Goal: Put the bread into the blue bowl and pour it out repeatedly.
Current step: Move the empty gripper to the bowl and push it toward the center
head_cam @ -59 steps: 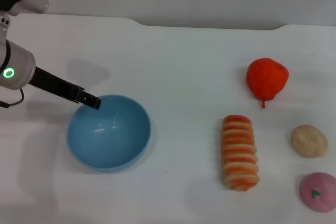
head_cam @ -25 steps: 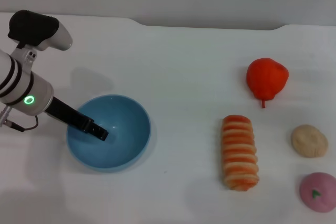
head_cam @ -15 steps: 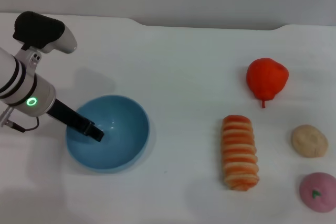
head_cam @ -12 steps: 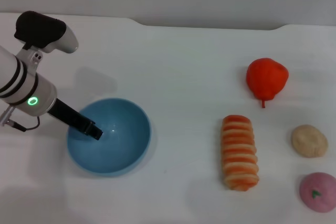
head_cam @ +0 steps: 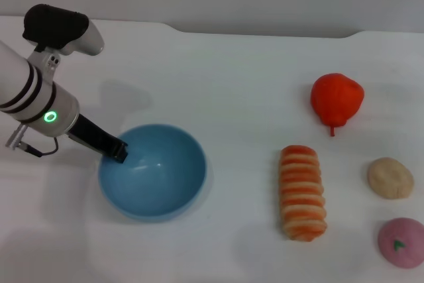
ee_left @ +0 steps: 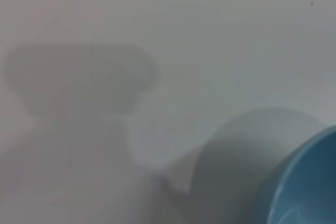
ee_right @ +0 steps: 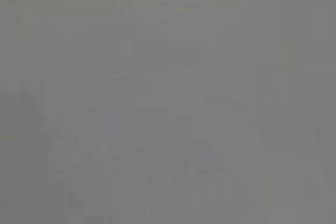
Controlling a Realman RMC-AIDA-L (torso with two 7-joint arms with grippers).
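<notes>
The blue bowl [head_cam: 159, 180] stands on the white table at the left, with nothing inside it. My left gripper [head_cam: 118, 151] reaches down from the left and is shut on the bowl's far-left rim. In the left wrist view only an edge of the blue bowl [ee_left: 310, 182] shows, over bare table. The bread [head_cam: 303, 192], a long loaf with orange and cream stripes, lies on the table well to the right of the bowl, untouched. My right gripper is out of view, and the right wrist view shows only plain grey.
A red-orange pear-like fruit [head_cam: 337, 101] sits behind the bread. A small beige bun [head_cam: 390, 177] and a pink round piece [head_cam: 402, 242] lie at the right edge. The table's back edge [head_cam: 265, 33] runs along a grey wall.
The left gripper dipped from the bowl's far-left rim into the bowl, then closed on the left rim. The bowl has shifted a little to the right with it.
</notes>
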